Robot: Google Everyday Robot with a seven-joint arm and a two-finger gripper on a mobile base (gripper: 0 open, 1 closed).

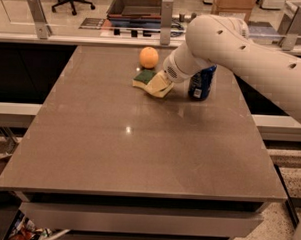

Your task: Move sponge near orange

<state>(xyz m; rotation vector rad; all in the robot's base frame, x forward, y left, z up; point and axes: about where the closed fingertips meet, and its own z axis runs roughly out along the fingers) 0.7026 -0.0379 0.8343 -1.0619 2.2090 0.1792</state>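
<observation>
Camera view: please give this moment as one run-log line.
gripper at sponge | sponge directly in front of orange | blue can right of gripper

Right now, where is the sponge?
In the camera view, the sponge lies far back on the table, just before the orange, with the pincer at its edge.

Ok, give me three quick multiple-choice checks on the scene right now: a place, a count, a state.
1. The sponge lies: A) close in front of the orange B) at the near edge C) on the floor.
2. Loose things on the table: A) one B) three C) five.
3. The can is: A) upright B) tipped over C) crushed.
Answers: A, the sponge sits by the orange, with the hand down on it; B, sponge, orange and can; A, the can stands upright beside the hand.
</observation>
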